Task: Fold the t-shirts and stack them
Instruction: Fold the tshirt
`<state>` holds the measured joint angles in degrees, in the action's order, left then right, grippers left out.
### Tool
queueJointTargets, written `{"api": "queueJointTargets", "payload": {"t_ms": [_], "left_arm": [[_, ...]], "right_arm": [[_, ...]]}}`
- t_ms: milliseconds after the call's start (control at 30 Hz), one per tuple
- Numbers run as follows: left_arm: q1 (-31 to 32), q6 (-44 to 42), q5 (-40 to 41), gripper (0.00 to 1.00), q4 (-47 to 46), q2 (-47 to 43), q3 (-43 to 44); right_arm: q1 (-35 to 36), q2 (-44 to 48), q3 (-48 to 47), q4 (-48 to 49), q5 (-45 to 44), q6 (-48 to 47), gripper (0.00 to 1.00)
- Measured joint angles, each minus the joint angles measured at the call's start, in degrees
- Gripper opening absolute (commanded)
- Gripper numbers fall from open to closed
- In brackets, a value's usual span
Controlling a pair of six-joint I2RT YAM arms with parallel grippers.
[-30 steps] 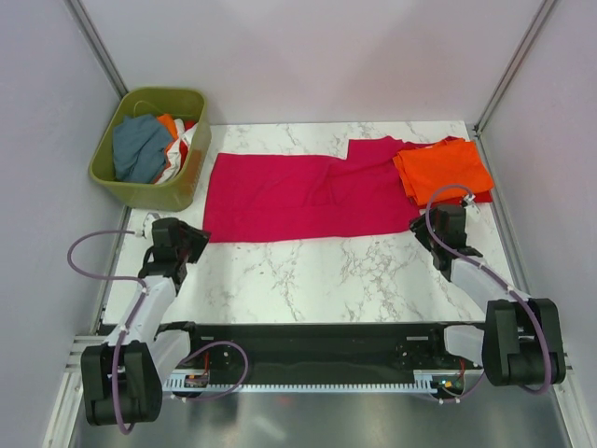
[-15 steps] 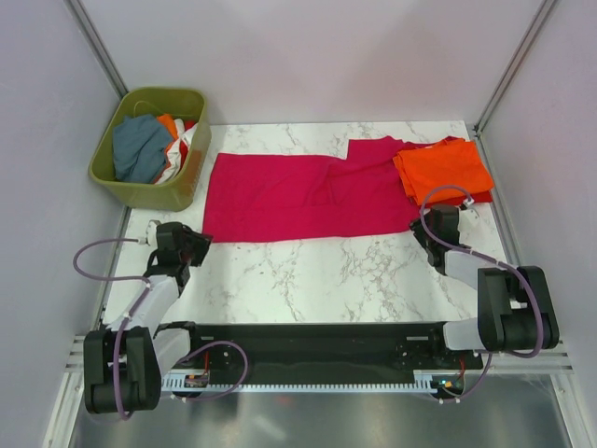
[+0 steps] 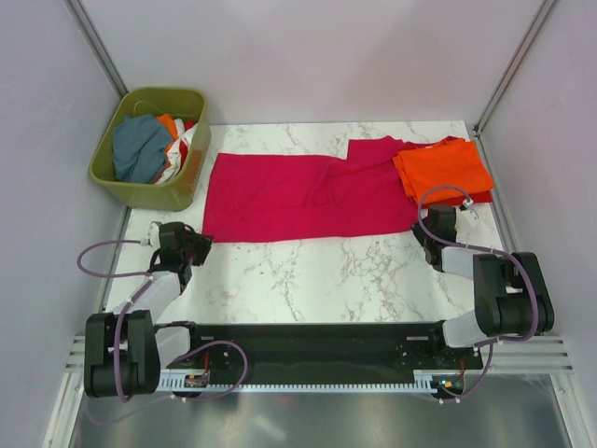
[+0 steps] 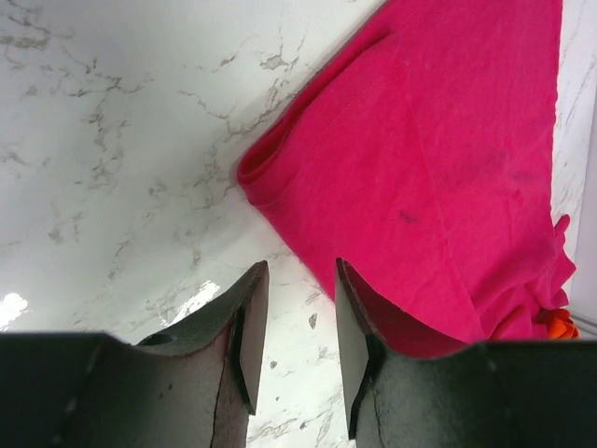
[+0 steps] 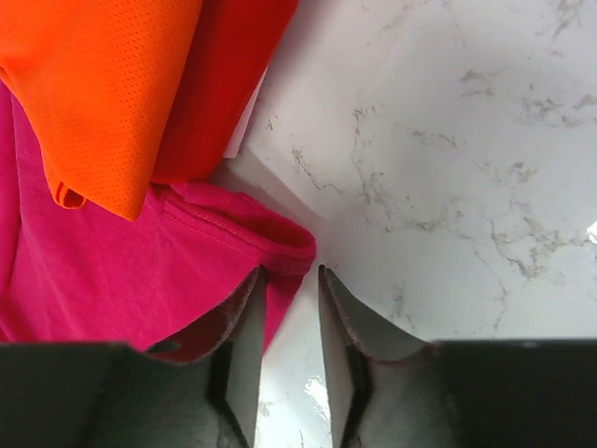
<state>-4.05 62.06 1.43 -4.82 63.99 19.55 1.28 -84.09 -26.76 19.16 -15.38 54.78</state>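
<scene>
**Both arms lowered; magenta shirt left flat on the desk**

The left gripper [image 4: 297,280] is seen with its jaws apart by a narrow gap. Only marble shows between them and nothing is held. The right gripper [image 5: 290,280] is likewise part-open and empty. Over the last second its jaws have been brought closer together, and both arms have been lowered toward the desk.

The magenta-pink cloth t-shirt [image 3: 280,196] has not been shifted. It lies as a long flat band across the middle of the white marble desk [image 3: 326,271]. From this it is judged that a fold has been let go and that the near corners are being lined up for the next one.

The shirt's rounded near-left corner lies just ahead of the left gripper. Its hemmed near-right corner sits at the tip of one finger of the right gripper; contact cannot be made out.

The folded bright orange t-shirt [image 3: 440,168] rests on a red t-shirt [image 5: 224,84] at the far right and overlaps the magenta one, so little room is left there.

Bare marble is available between the shirt's near edge and the arm bases. The olive-green plastic basket [image 3: 112,177], holding more cloth, stands close beside the magenta shirt at the far left.
</scene>
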Motion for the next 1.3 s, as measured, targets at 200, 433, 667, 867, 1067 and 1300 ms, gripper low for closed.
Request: {"api": "queueJointTargets", "payload": {"t_ms": [200, 433, 667, 867, 1067, 1300], "left_arm": [[0.0, 0.81, 0.15, 0.38, -2.12, 3.32, -0.13], [0.0, 2.49, 0.17, 0.32, -7.08, 9.38, -0.13], [0.0, 4.46, 1.03, 0.02, -10.58, 12.35, -0.11], [0.02, 4.61, 3.85, 0.02, -7.41, 9.05, 0.44], [0.04, 4.59, 7.54, 0.02, -2.34, -0.44, 0.48], [0.02, 4.55, 10.38, 0.02, 2.01, -5.22, -0.13]], "right_arm": [[0.0, -1.88, -0.74, 0.57, 0.04, 0.24, 0.01], [0.0, -2.21, -0.85, 0.68, 0.04, 0.52, 0.0], [0.0, -1.64, -0.85, 0.74, 0.11, 0.5, 0.0], [0.0, 0.92, -0.74, 0.13, 0.55, 0.52, 0.0], [1.14, 7.96, 2.93, -1.22, 1.55, 2.8, 0.0], [4.92, 16.85, 4.28, -8.31, 0.59, 5.7, 0.62]]}}
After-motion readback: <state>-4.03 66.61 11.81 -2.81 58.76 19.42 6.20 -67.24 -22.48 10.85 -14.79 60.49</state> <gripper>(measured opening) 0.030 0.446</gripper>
